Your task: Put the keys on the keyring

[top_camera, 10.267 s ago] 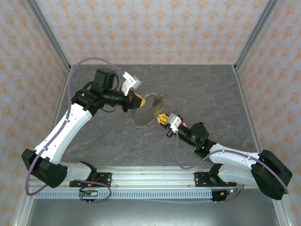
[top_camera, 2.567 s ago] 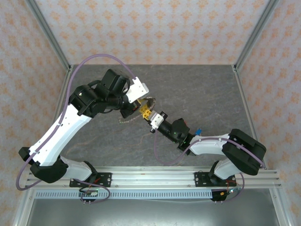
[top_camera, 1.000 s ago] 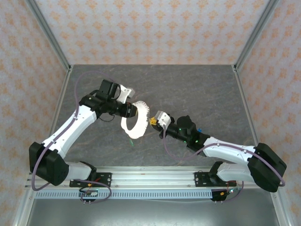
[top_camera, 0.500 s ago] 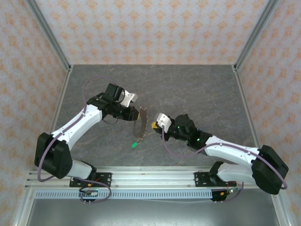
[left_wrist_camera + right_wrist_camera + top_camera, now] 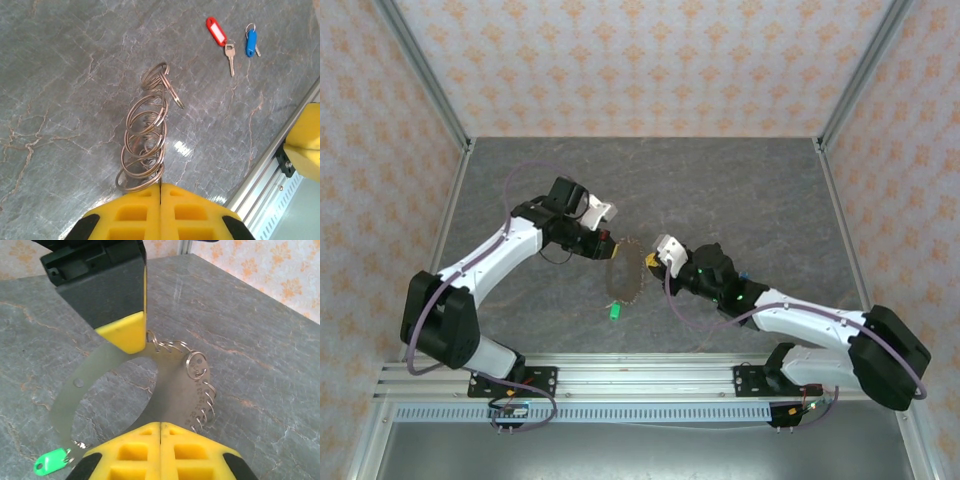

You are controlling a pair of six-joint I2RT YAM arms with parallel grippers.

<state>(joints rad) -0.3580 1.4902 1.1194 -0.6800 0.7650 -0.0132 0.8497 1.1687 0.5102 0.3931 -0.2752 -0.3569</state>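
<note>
top external view: the left gripper (image 5: pixel 606 244) and the right gripper (image 5: pixel 652 262) met over the middle of the table (image 5: pixel 740 180), with the keyring (image 5: pixel 623 275) held by the left one and its green tag (image 5: pixel 614 312) at the near end. left wrist view: the left jaws were closed flat together on the rim of the keyring, seen here edge-on as a stack of small split rings (image 5: pixel 145 150). the red-tagged key (image 5: pixel 216 31) and the blue-tagged key (image 5: pixel 251 42) lay on the table just beside each other, well apart from the keyring and untouched. right wrist view: the keyring showed as a flat silvery ring-shaped plate with split rings along one edge. the right jaws stood practically closed and empty, with the plate beyond them. a left finger (image 5: pixel 125 332) gripped the far rim. step in hand, as a judgement: presenting and steadying the keyring with the left arm. the green-tagged key was already on it, with the red-tagged and blue-tagged ones still to do. the next move would call for the right gripper, while the left one steadies the plate, to pick up a key and work its small ring onto a split ring, which demands fine alignment.
</note>
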